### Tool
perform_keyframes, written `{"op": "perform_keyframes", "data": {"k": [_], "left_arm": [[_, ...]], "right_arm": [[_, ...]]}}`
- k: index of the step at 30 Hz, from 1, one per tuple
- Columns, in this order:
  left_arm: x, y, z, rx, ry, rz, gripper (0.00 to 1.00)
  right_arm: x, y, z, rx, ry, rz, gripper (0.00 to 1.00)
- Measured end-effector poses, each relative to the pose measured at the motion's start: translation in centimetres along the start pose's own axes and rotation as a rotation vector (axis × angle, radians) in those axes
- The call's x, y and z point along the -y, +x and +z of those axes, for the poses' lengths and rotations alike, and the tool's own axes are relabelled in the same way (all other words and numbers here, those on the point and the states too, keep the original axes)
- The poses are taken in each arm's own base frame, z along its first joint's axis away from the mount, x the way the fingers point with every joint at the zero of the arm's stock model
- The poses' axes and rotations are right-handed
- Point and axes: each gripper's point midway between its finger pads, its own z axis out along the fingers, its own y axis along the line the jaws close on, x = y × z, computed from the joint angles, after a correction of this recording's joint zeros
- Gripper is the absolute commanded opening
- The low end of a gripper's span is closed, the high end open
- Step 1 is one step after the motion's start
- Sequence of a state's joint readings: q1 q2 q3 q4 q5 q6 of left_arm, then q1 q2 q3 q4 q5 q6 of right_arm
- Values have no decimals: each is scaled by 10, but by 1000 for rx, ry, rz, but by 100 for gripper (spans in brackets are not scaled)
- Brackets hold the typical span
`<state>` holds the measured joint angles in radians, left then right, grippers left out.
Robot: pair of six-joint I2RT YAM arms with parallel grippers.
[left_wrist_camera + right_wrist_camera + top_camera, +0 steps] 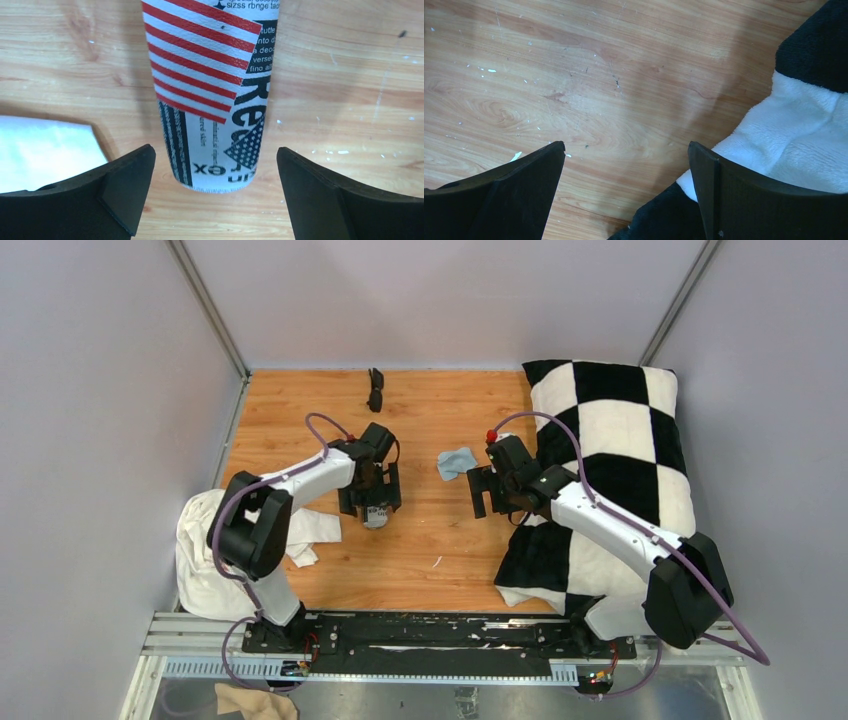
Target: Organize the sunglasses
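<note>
The sunglasses (376,388) are black and folded, lying at the far edge of the wooden table, well beyond both arms. My left gripper (371,505) (212,150) points down over a white case (210,90) (376,519) printed with red stripes and black lettering. Its jaws are open, one on each side of the case's near end, with bare wood showing in both gaps. My right gripper (497,498) (626,145) hangs open over bare wood at the edge of the checked blanket, with nothing between its fingers.
A light-blue cloth (456,461) lies between the two arms. A black-and-white checked blanket (610,440) (804,125) covers the right side. A white cloth (210,540) (40,150) is heaped at the left wall. Grey walls enclose the table.
</note>
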<state>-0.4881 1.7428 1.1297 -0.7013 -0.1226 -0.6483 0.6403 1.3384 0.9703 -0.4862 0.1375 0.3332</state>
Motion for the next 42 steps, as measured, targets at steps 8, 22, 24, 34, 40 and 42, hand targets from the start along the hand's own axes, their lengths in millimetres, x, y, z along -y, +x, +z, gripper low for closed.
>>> {"op": "perform_keyframes", "data": {"k": [8, 22, 24, 34, 40, 42], "left_arm": [[9, -30, -45, 180, 112, 75, 98], [-1, -23, 1, 91, 9, 180, 66], [-2, -22, 2, 87, 8, 186, 57], [19, -29, -10, 80, 203, 175, 38], [62, -46, -72, 172, 590, 203, 30], [80, -45, -96, 197, 726, 241, 28]], "right_arm": [[2, -1, 0, 5, 13, 0, 100], [2, -1, 0, 5, 12, 0, 100], [2, -1, 0, 5, 13, 0, 100], [2, -1, 0, 2, 4, 7, 100], [-4, -28, -17, 78, -207, 142, 98], [-6, -46, -34, 158, -313, 203, 98]]}}
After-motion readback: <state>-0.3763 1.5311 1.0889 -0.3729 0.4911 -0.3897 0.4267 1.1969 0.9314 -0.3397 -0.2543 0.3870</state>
